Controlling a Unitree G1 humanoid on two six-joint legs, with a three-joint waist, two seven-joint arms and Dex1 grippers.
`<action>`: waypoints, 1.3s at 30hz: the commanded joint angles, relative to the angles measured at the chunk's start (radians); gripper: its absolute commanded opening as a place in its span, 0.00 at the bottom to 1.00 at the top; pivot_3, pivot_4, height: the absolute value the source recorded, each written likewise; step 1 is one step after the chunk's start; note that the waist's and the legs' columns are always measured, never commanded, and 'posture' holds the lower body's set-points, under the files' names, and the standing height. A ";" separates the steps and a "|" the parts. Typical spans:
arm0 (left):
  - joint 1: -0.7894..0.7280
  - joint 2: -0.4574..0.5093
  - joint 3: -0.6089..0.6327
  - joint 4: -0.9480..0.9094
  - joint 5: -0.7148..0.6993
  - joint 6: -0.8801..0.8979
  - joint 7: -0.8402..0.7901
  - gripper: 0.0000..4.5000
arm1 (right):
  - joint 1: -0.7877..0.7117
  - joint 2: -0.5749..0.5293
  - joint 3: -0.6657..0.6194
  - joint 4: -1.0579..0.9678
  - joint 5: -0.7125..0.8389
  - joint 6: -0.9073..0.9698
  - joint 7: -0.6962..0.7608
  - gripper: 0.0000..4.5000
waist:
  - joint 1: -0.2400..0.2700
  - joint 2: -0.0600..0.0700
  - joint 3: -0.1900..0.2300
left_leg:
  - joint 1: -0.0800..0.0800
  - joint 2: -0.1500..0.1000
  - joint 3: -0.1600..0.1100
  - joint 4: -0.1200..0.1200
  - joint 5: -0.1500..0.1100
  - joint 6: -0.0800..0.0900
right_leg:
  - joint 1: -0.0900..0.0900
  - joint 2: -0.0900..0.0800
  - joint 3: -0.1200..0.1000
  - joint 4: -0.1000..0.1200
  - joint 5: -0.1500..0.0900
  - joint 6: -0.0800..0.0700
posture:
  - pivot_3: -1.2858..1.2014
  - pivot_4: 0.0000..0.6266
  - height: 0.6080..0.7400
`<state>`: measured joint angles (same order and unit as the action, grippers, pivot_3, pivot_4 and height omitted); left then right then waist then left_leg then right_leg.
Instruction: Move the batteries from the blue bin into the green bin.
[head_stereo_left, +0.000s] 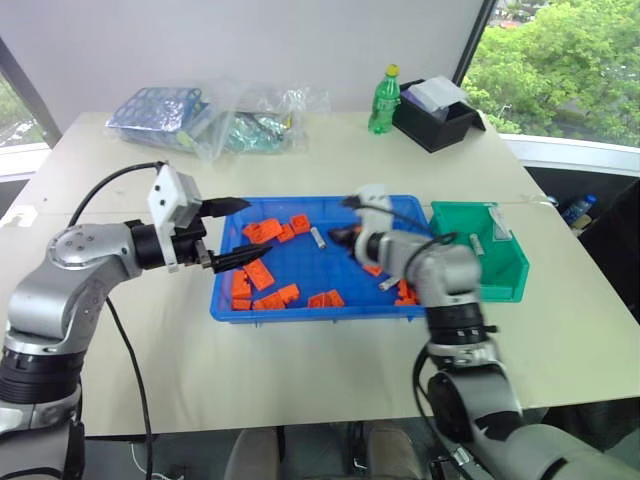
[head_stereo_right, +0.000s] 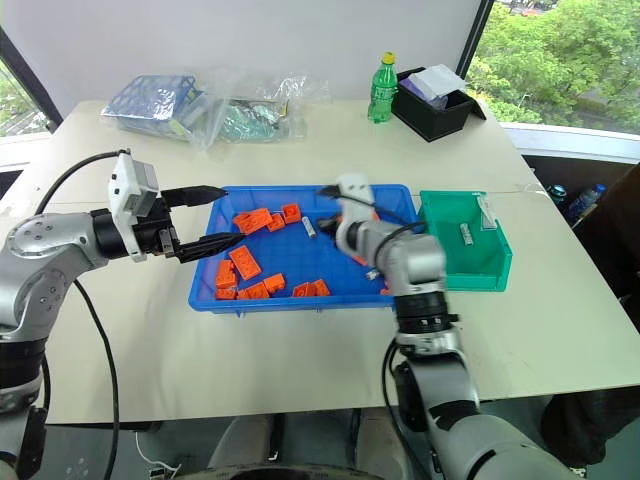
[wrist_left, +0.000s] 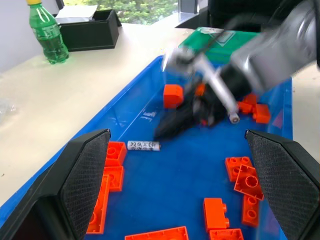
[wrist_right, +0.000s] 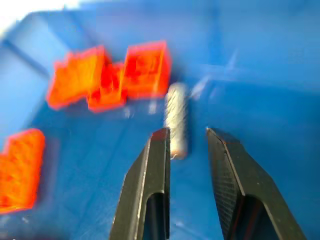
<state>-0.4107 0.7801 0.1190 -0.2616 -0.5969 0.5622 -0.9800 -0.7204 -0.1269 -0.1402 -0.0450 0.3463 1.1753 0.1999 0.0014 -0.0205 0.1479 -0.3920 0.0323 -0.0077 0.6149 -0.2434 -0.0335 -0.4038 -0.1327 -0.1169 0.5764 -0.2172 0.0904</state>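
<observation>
The blue bin (head_stereo_left: 300, 309) sits mid-table with orange bricks (head_stereo_left: 262, 277) scattered in it. One battery (head_stereo_left: 318, 237) lies on its floor beside the far bricks, and another battery (head_stereo_left: 388, 284) lies near my right forearm. My right gripper (head_stereo_left: 336, 235) hovers low over the first battery (wrist_right: 176, 120); its fingers (wrist_right: 155, 165) stand a little apart with nothing between them. My left gripper (head_stereo_left: 256, 228) hangs wide open and empty over the bin's left rim. The green bin (head_stereo_right: 490, 275) stands just right of the blue one, with a small grey battery (head_stereo_right: 465, 235) inside.
At the table's far side are a green bottle (head_stereo_left: 384, 100) and a black box (head_stereo_left: 437, 118). At the far left are clear plastic bags (head_stereo_left: 255, 120) and a blue mesh basket (head_stereo_left: 155, 108). Bare tabletop runs along the near edge.
</observation>
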 joint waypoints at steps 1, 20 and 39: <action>-0.032 -0.009 -0.013 0.006 0.011 -0.025 -0.010 1.00 | 0.001 -0.120 -0.175 -0.214 0.069 0.162 0.005 0.26 | 0.011 0.000 0.000 | 0.000 0.000 0.000 0.000 0.000 0.000 | 0.000 0.000 0.000 0.000 0.000 0.000 | 0.52 0.24 0.87; -0.077 -0.029 -0.043 0.051 0.040 -0.050 -0.046 1.00 | 0.011 -0.024 0.114 -0.048 -0.012 -0.039 0.035 1.00 | -0.014 0.000 0.000 | 0.000 0.001 0.002 -0.001 0.000 0.000 | -0.001 0.000 0.000 0.000 -0.001 0.002 | 0.52 0.24 0.87; 0.005 0.002 0.021 -0.049 0.008 -0.005 0.018 1.00 | -0.092 0.061 0.256 0.515 -0.176 -0.474 0.136 0.80 | -0.015 0.000 0.000 | 0.002 0.001 0.001 -0.001 0.000 0.000 | 0.000 0.000 0.000 0.001 -0.001 0.002 | 0.52 0.24 0.87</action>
<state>-0.3989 0.7712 0.1061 -0.2800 -0.5785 0.5626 -0.9638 -0.8018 -0.0720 0.1256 0.4737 0.1690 0.7072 0.3241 -0.0134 -0.0209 0.1477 -0.3905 0.0330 -0.0071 0.6140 -0.2434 -0.0334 -0.4036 -0.1322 -0.1168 0.5777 -0.2183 0.0922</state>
